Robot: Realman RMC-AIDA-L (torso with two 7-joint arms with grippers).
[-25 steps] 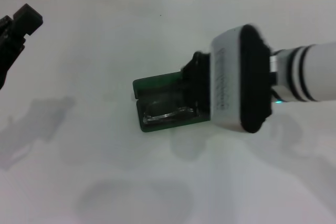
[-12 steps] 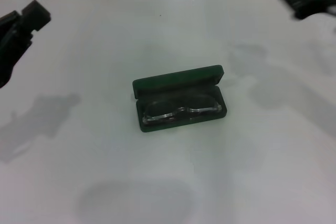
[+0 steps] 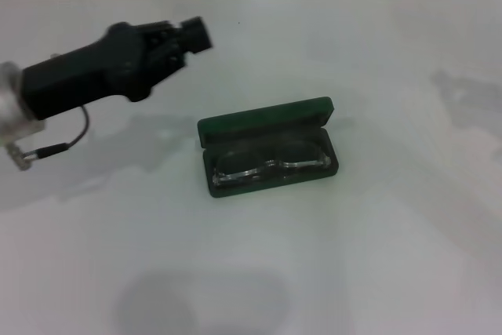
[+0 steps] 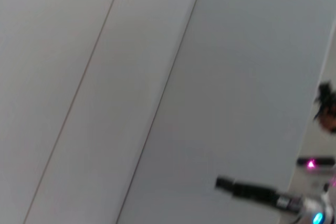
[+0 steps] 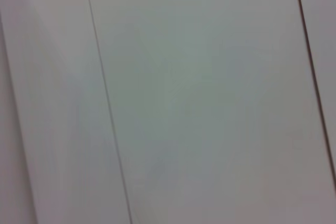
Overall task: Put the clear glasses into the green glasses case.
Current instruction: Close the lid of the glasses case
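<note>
One arm is in view: the left gripper (image 3: pixel 192 34) hangs above the desk (image 3: pixel 376 256). Ahead and right of its fingers (open or closed cannot be told) lies the open green glasses case (image 3: pixel 267 154), long axis crosswise, the clear glasses (image 3: pixel 271 166) inside.

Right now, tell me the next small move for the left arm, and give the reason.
Probably bring the left gripper down behind the raised lid of the green glasses case and push it shut. The clear glasses already lie inside the open case, and the left gripper hangs above the white table, behind and to the left of the case, touching nothing. The right gripper is out of view.
</note>
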